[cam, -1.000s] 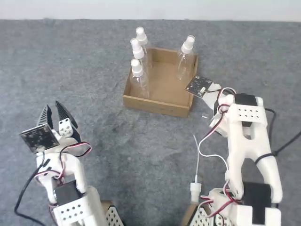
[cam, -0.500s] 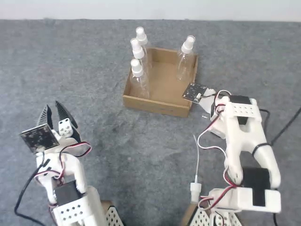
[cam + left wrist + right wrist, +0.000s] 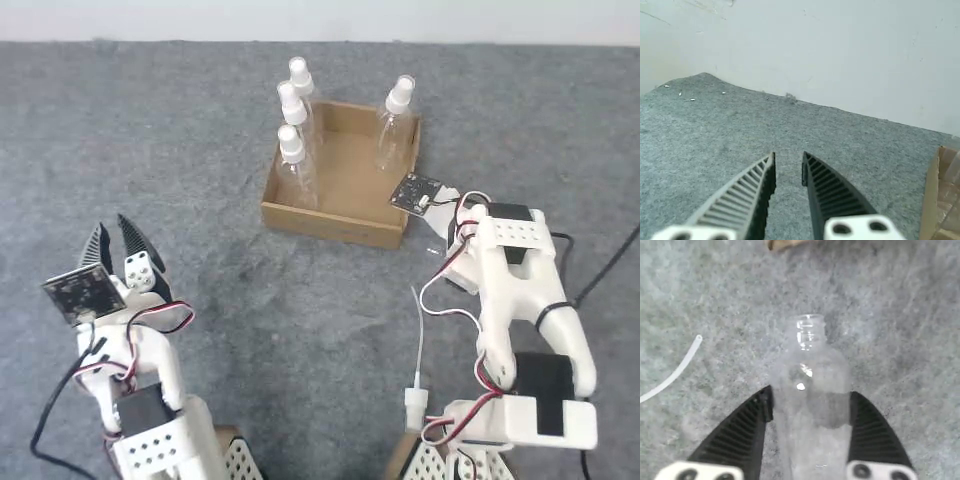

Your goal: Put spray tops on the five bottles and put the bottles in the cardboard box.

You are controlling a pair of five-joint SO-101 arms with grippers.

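- Right end effector [image 3: 810,395] clamps an uncapped bottle [image 3: 810,370] — just beside the near-right corner of the cardboard box [image 3: 335,226].
- Left end effector [image 3: 788,165] slightly parted, holding nothing, at near left.
- A spray top [image 3: 415,401] lies on the tabletop [image 3: 200,120], near right.

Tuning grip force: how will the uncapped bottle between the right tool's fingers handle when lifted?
The uncapped bottle looks clear and empty, so probably light. Its smooth round wall may slip in the right tool.
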